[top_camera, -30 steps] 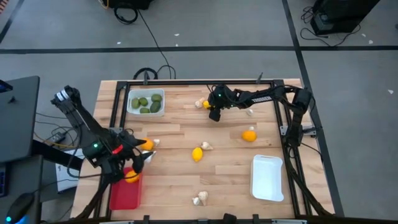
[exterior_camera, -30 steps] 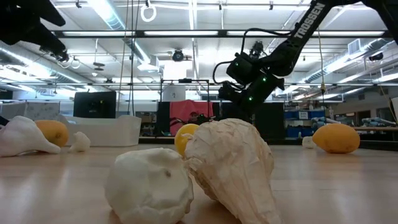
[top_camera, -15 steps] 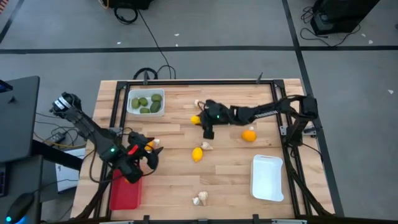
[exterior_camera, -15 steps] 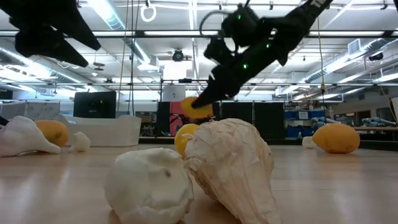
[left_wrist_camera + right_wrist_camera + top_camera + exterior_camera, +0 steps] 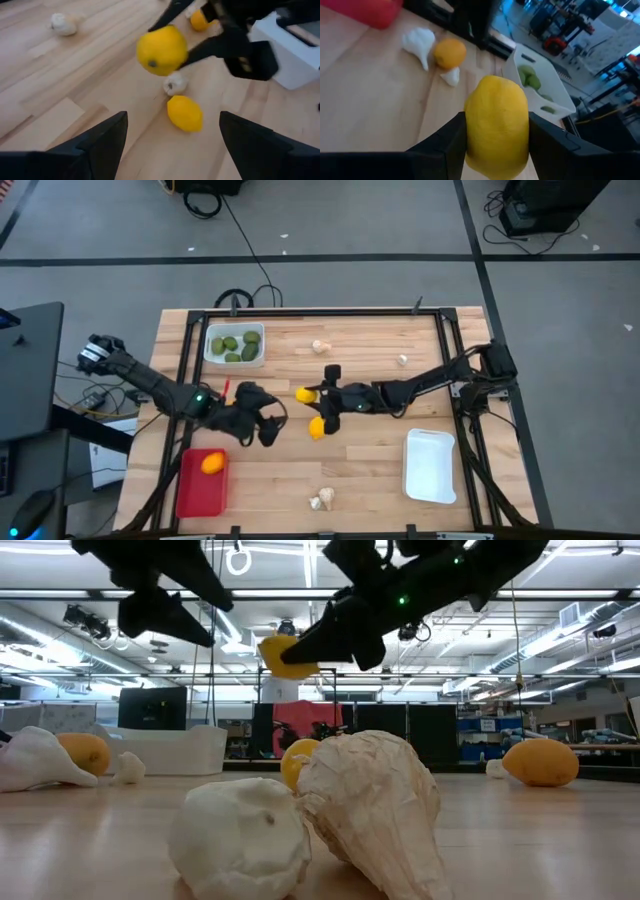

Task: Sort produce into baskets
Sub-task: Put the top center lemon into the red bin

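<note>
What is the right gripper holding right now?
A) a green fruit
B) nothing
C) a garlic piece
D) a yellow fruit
D: the right wrist view shows the right gripper clamped on a yellow fruit, and the high view shows that fruit at its tip above mid-table.

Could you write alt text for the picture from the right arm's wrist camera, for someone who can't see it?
The right gripper holds a yellow lemon above a wooden table. Beyond lie an orange fruit, two garlic pieces, and a white tray of green fruits.
</note>
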